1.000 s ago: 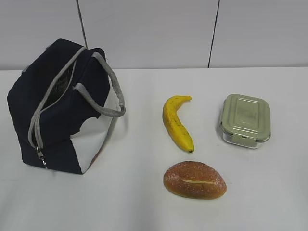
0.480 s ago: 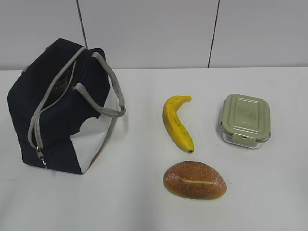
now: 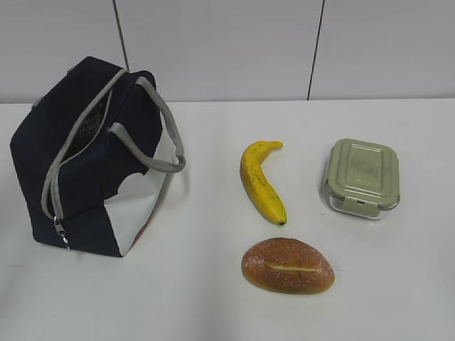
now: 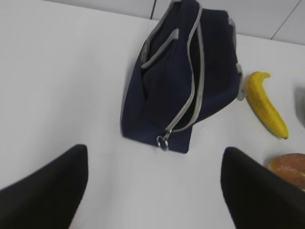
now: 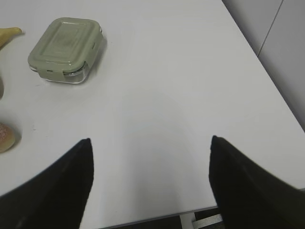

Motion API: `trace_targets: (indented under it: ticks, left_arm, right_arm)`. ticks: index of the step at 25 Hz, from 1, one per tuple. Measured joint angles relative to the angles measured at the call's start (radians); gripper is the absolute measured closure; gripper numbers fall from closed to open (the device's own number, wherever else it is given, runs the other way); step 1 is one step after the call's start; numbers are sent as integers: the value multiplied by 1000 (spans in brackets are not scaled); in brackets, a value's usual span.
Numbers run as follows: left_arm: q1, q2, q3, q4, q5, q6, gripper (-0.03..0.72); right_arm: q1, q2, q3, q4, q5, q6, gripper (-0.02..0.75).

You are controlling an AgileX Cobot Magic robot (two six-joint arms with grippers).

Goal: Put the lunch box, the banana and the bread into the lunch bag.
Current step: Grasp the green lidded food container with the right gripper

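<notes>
The navy lunch bag (image 3: 96, 160) stands at the left, its grey zipper partly open along the top, ring pull (image 4: 163, 141) at the near end. It also shows in the left wrist view (image 4: 181, 81). The yellow banana (image 3: 261, 182) lies mid-table, the bread roll (image 3: 288, 266) in front of it, the sage-lidded lunch box (image 3: 363, 177) at the right. My left gripper (image 4: 155, 183) is open and empty, hovering short of the bag. My right gripper (image 5: 150, 179) is open and empty, well short of the lunch box (image 5: 65, 43). Neither gripper shows in the exterior view.
The white table (image 3: 213, 298) meets a grey panelled wall at the back. In the right wrist view the table's right edge (image 5: 267, 81) and near edge (image 5: 157, 218) are close by.
</notes>
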Motion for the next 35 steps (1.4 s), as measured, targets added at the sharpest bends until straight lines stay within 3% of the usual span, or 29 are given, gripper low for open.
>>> trace_targets:
  ticks: [11, 21, 26, 35]
  left_arm:
    - [0, 688, -452, -178, 3, 190, 128]
    - [-36, 1222, -843, -196, 144, 290, 143]
    - [-83, 1354, -898, -192, 146, 355, 175]
    - [-88, 1407, -900, -185, 124, 362, 280]
  right_arm:
    - [0, 0, 0, 0, 0, 0, 177]
    - [0, 0, 0, 0, 0, 0, 177]
    - [0, 0, 0, 0, 0, 0, 177]
    - [0, 0, 0, 0, 0, 0, 177]
